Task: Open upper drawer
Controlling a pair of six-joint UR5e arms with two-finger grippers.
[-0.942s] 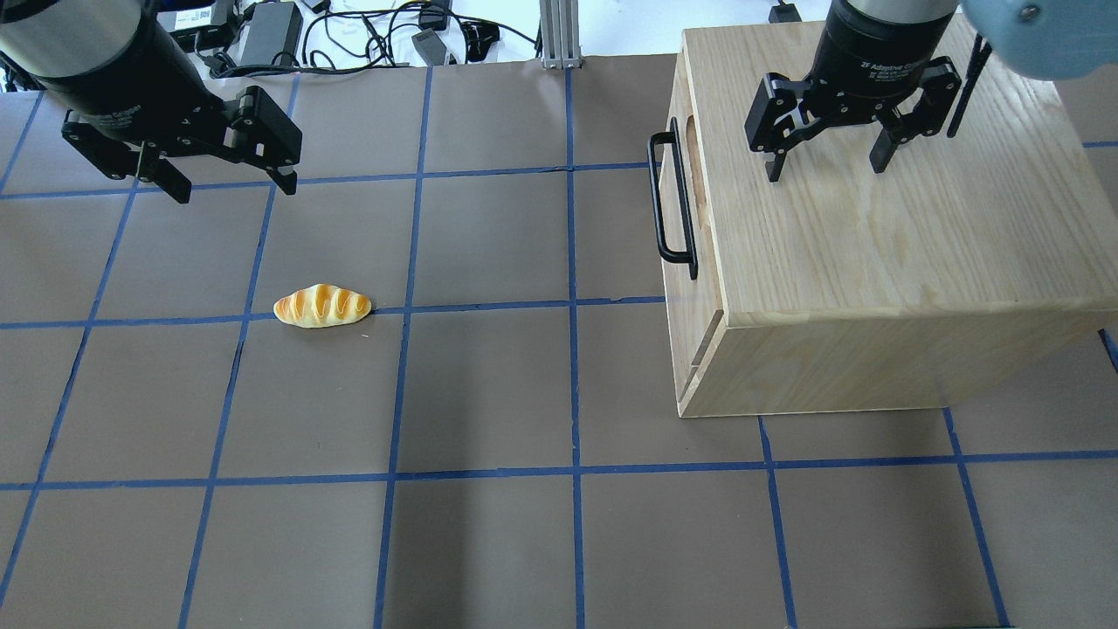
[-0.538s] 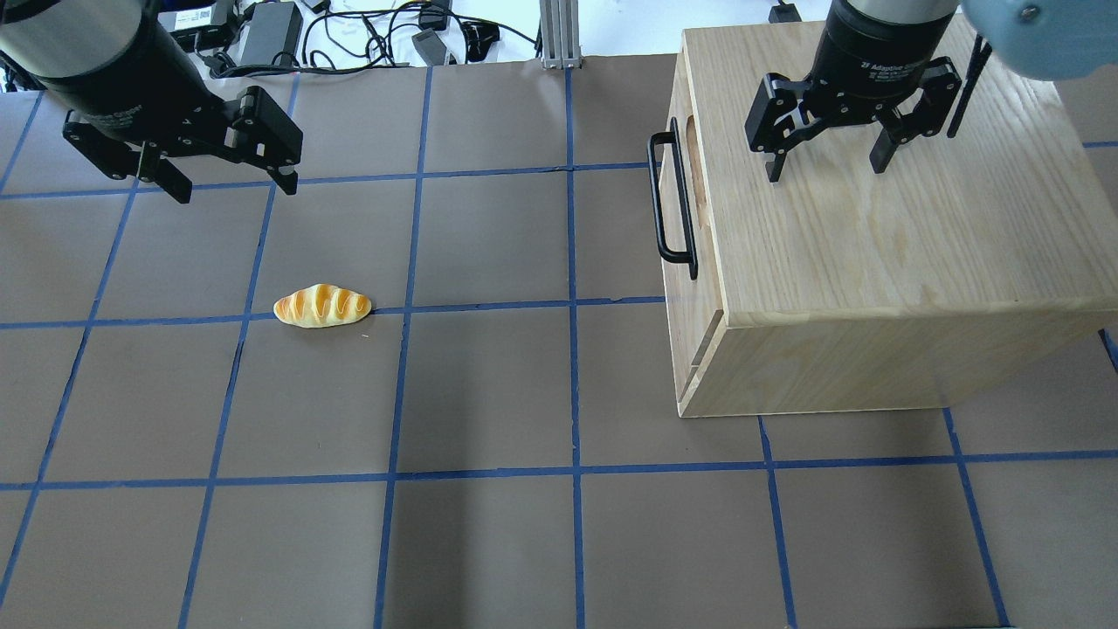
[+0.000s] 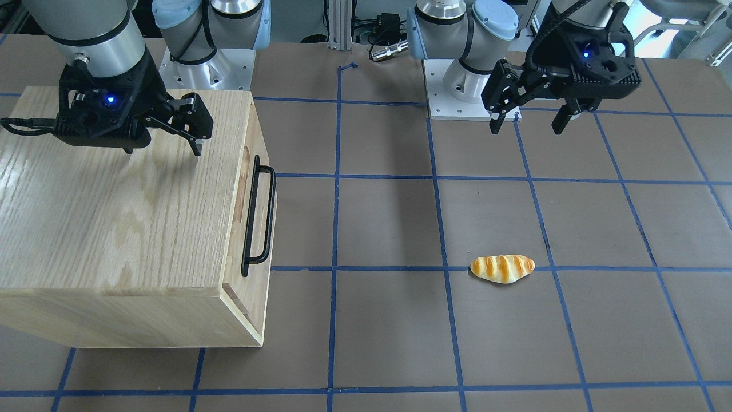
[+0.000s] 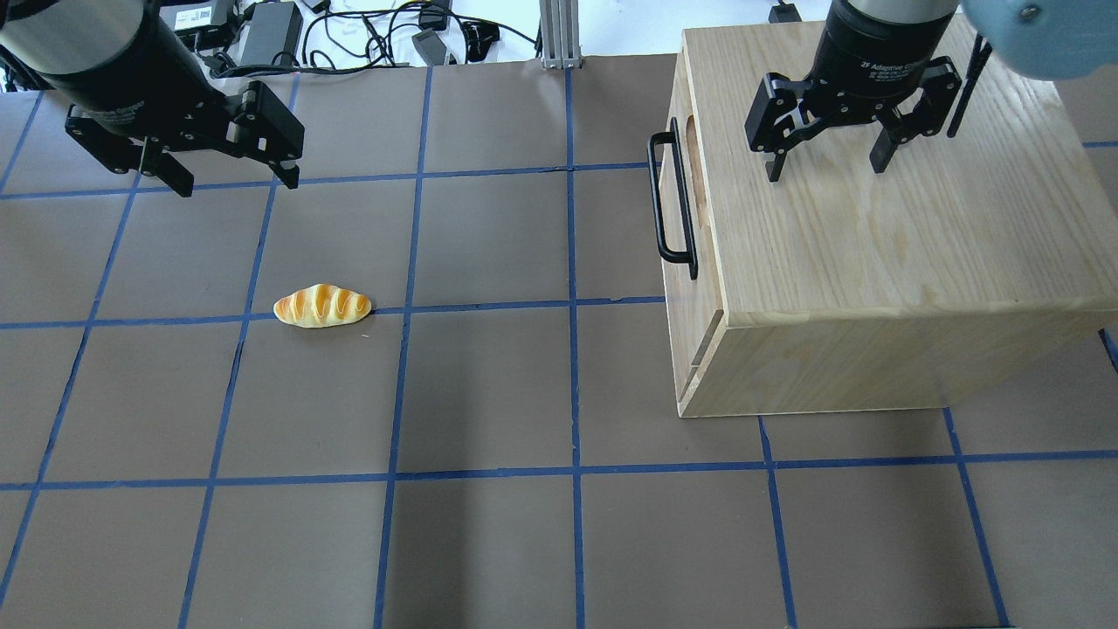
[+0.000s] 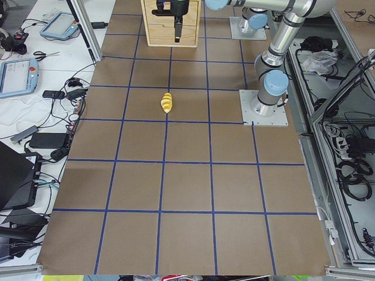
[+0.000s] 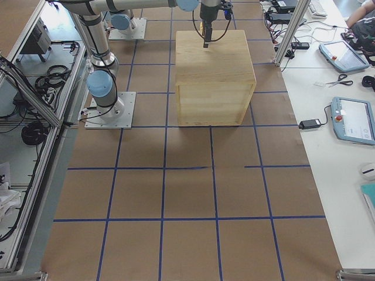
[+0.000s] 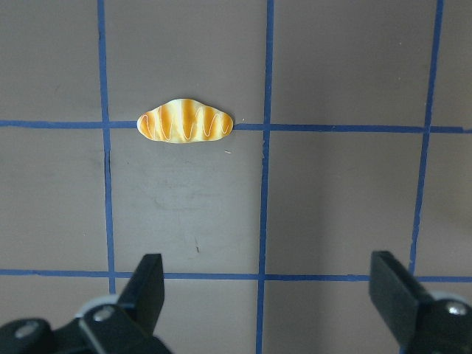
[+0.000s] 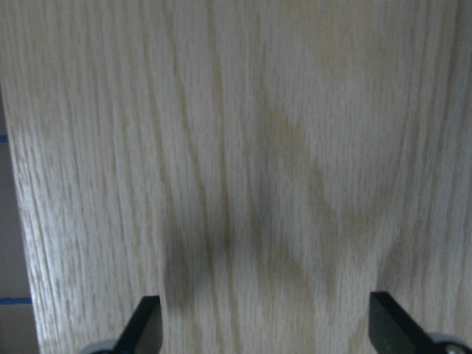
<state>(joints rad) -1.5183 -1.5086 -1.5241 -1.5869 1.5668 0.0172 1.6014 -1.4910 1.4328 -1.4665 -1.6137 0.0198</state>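
Note:
The upper drawer (image 4: 701,240) (image 3: 240,200) is a pale wood front in the oak cabinet (image 4: 873,245), facing the table's middle, and it sits flush and closed. Its long black bar handle (image 4: 671,201) (image 3: 271,212) stands free, with nothing on it. My right gripper (image 4: 826,170) (image 3: 163,150) is open and empty, hovering over the cabinet top behind the drawer front. In the right wrist view (image 8: 265,324) it has only wood grain below it. My left gripper (image 4: 236,185) (image 3: 526,129) (image 7: 269,295) is open and empty over the bare table, far from the cabinet.
A toy bread roll (image 4: 323,307) (image 3: 502,268) (image 7: 186,121) lies on the brown mat under my left side. Cables and power bricks (image 4: 271,26) lie past the table's far edge. The mat has a blue tape grid.
My left gripper has shifted slightly toward the table's far edge. The right gripper, the drawer and the bread roll have not moved.

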